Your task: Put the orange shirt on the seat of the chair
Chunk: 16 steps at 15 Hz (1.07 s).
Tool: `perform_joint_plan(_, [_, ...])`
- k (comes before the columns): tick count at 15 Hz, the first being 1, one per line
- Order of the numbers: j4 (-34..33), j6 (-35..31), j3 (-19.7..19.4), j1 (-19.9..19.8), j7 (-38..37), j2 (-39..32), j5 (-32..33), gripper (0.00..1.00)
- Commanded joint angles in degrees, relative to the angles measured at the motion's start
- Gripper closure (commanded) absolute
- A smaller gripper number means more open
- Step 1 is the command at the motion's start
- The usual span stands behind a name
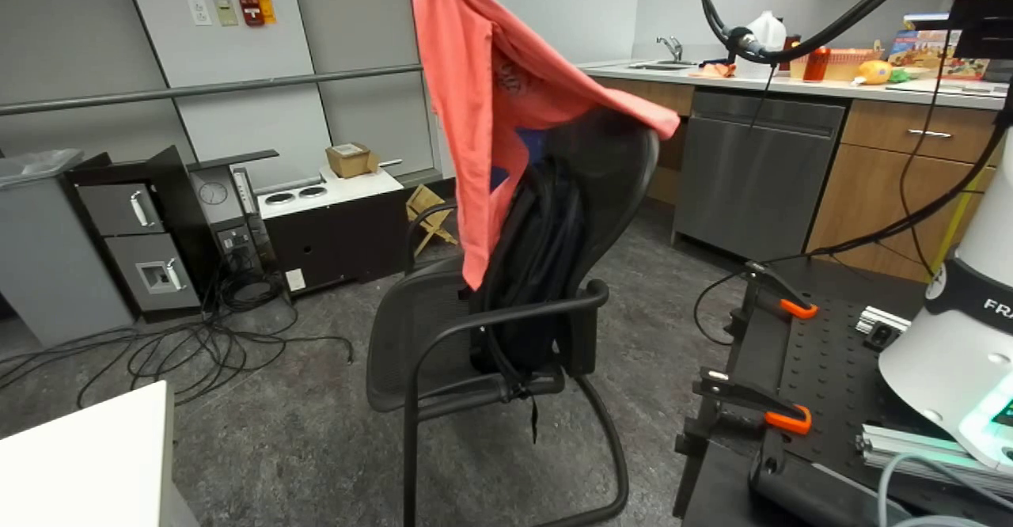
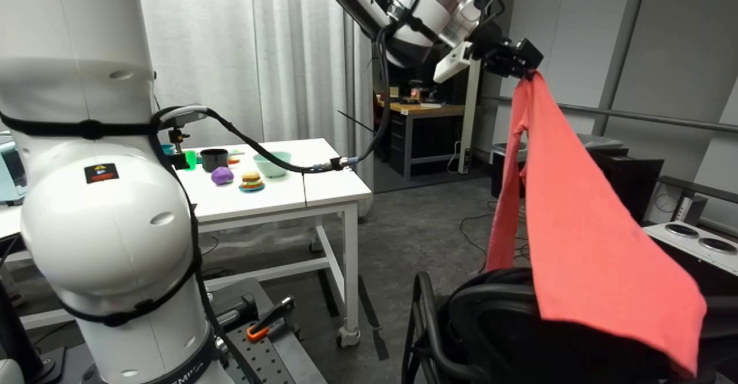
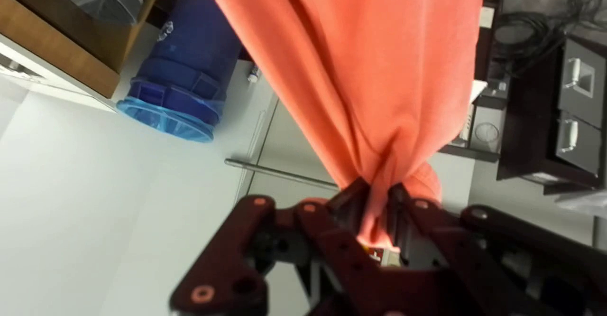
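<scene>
The orange shirt [image 1: 467,92] hangs from my gripper above the chair. My gripper [image 2: 529,74] is shut on the shirt's upper end, and folds of cloth [image 3: 379,93] pass between its fingers [image 3: 378,199] in the wrist view. In an exterior view, one part of the shirt lies over the top of the black chair's backrest [image 1: 621,183]. A sleeve hangs down in front of the backrest, its tip above the seat [image 1: 415,333]. The shirt [image 2: 588,240] hides part of the chair [image 2: 496,303] in an exterior view too.
A black backpack [image 1: 526,290] stands on the seat against the backrest. The chair has armrests [image 1: 514,315]. A white table corner [image 1: 87,456] is near the chair. The robot's black base table [image 1: 823,369] carries orange-tipped clamps. A toy stove [image 1: 332,218] stands behind the chair.
</scene>
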State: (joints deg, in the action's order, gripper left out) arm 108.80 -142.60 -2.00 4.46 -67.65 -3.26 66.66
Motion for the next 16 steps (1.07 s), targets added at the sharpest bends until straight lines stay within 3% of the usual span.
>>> perform_joint_plan(1, [-3.6, -0.7, 3.1, 1.0, -9.0, -0.7, 7.0, 0.98])
perform_joint_plan(7, [-7.5, -0.4, 5.0, 0.8, -17.8, -2.4, 10.5, 0.98])
perform_joint_plan(16, [-4.6, -0.7, 2.4, -1.7, -18.8, -6.3, 10.4, 0.98])
